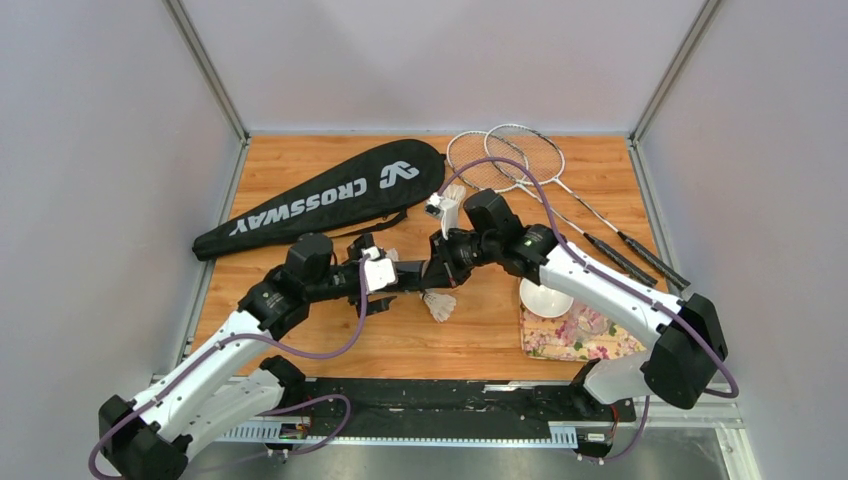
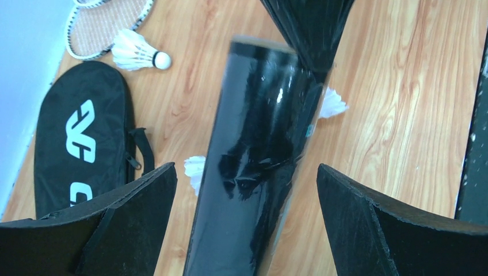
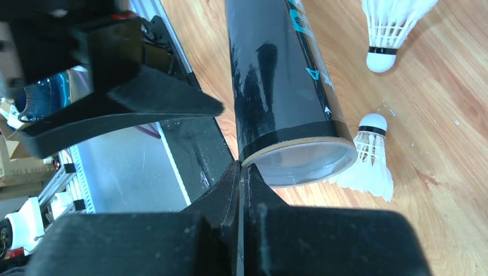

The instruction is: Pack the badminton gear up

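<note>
The long dark tube point(image 2: 253, 161) hangs tilted above the table, between the wide-apart fingers of my open left gripper point(image 2: 246, 167), which do not touch it. My right gripper point(image 3: 241, 167) is shut on the rim of the tube's pale end point(image 3: 299, 158). One white shuttlecock point(image 3: 368, 155) lies partly under that end, and another point(image 3: 385, 34) lies further off. A third shuttlecock point(image 2: 135, 52) lies by the racket heads. The two silver rackets point(image 1: 520, 165) lie at the back right. The black CROSSWAY bag point(image 1: 320, 195) lies at the back left.
A small white bowl point(image 1: 545, 298) sits at the corner of a flower-patterned tray point(image 1: 560, 340) at the front right. A black rail point(image 1: 430, 400) runs along the near table edge. Grey walls close in the left, right and back sides.
</note>
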